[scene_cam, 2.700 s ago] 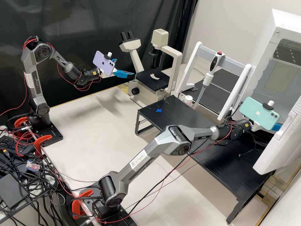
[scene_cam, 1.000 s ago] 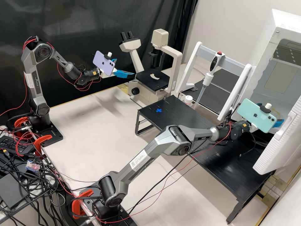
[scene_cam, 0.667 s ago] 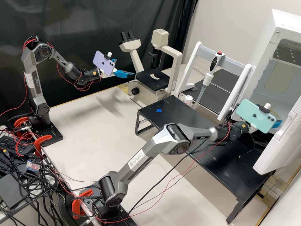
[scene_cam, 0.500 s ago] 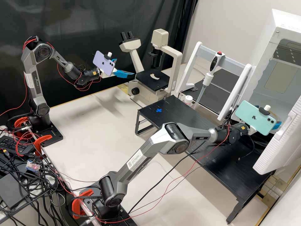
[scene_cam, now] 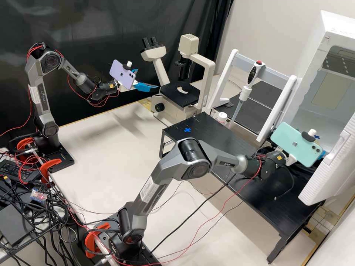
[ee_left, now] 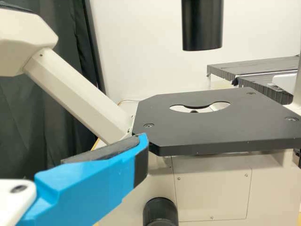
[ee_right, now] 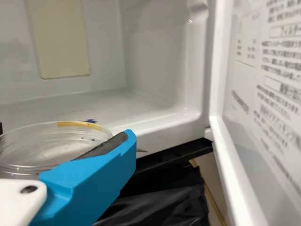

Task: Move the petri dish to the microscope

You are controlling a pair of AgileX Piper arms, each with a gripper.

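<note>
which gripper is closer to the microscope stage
Left. In the high view the left gripper hangs near the stage; the right gripper is farther off, by the open white cabinet.

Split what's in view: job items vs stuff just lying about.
Job:
- petri dish, in the right gripper
- microscope, the destination
- open white chamber, likely the dish's source

Lying about:
- pipette on its white frame
- white-capped container
- blue cross on the black platform
</note>
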